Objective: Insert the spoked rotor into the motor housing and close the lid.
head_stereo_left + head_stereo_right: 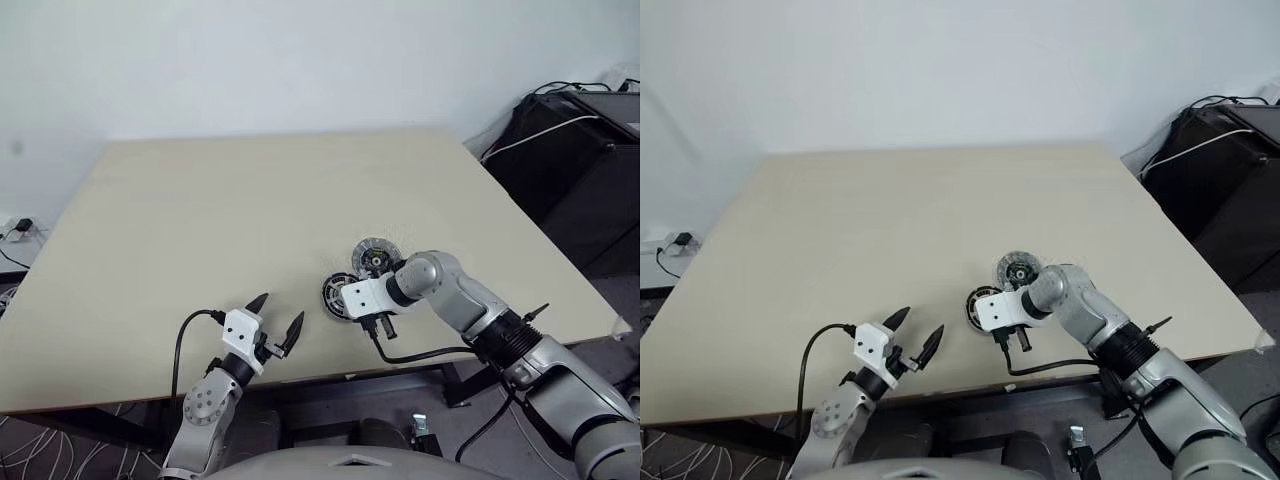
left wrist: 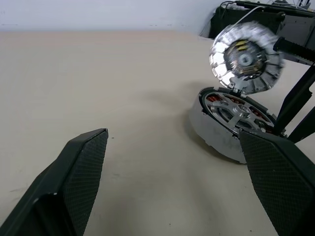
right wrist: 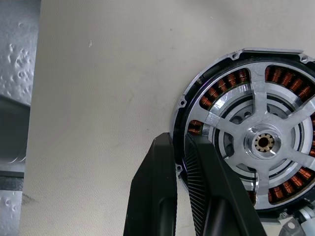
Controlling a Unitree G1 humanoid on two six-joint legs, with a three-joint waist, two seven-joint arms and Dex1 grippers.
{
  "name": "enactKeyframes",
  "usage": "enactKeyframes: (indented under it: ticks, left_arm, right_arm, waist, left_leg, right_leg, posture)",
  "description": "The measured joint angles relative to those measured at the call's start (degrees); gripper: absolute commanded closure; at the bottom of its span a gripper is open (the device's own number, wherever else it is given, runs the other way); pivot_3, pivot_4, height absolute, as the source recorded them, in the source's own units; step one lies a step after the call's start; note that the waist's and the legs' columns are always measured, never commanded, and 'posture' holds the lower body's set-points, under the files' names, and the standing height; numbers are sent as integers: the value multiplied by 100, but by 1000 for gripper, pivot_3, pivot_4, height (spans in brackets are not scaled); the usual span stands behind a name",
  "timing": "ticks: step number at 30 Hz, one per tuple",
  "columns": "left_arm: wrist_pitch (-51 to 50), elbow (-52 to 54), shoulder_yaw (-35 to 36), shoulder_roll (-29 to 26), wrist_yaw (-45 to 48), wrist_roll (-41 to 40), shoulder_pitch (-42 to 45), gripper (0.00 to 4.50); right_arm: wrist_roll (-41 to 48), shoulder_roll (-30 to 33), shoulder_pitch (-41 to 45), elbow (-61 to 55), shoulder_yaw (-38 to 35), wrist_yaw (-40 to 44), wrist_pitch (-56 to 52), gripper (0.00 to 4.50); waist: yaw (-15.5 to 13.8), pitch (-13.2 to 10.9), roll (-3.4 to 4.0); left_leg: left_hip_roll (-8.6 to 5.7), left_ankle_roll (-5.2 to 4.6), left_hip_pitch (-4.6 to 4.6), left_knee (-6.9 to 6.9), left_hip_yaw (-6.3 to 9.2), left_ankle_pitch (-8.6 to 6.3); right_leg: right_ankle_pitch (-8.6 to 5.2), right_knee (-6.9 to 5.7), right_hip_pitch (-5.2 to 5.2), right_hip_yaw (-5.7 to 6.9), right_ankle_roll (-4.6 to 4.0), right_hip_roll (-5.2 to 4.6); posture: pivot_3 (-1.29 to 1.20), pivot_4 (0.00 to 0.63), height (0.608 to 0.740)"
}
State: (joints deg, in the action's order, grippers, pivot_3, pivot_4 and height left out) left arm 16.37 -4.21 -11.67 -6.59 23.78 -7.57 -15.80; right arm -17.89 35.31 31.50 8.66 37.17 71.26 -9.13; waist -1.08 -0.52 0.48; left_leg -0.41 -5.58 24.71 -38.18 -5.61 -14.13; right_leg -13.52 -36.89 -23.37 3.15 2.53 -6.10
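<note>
The motor housing [image 3: 256,147], with the spoked rotor [image 3: 268,140] seated over its copper windings, is seen on the beige table [image 1: 200,230] near the front edge, and the lid [image 2: 245,58] is propped tilted against its far side. The right gripper [image 3: 179,167] is nearly closed, its fingers pinching the housing's rim, as revealed by the right wrist view. The left gripper [image 1: 276,318] is held wide open and empty, well apart from the housing; black cases [image 1: 580,160] with cables are seen beside the table.

1 motor housing [image 3: 206,115], 1 spoked rotor [image 3: 266,142], 1 lid [image 2: 244,57]
</note>
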Motion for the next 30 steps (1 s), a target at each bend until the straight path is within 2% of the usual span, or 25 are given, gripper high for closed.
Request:
enactKeyframes:
  ticks: [6, 13, 21, 30]
  left_arm:
    - [-15, 0, -2, 3, -1, -15, 22, 0]
    - [-77, 0, -8, 78, 3, -22, 72, 0]
    - [-144, -1, -4, 72, 31, -29, 76, 0]
    - [-238, -1, 7, 56, 97, -38, 51, 0]
  right_arm:
    - [238, -44, -155, -59, -239, 7, -280, 4448]
    - [1057, -187, -632, -943, -660, 94, -1551, 4448]
    - [1250, -287, -804, -1436, -730, -430, -3129, 4448]
    - [1439, -488, -769, -1585, -693, -838, -3798, 4448]
  waist:
    - [-2, 0, 0]
    - [-5, -2, 1]
    - [-20, -1, 1]
    - [-9, -1, 0]
  left_leg:
    - [0, 0, 2, 1, 0, 0]
    - [0, 0, 3, 3, 0, 0]
    - [-2, 0, 3, 3, -1, -1]
    - [-2, 0, 3, 3, -1, -1]
  right_leg:
    - [0, 1, -2, 0, 0, 0]
    - [0, 1, -4, -1, 0, -3]
    - [1, 1, -4, 3, -1, -9]
    - [1, 1, -3, 14, -1, -15]
  posture:
    - [0, 0, 740]
    - [0, 0, 740]
    - [0, 0, 740]
    - [0, 0, 740]
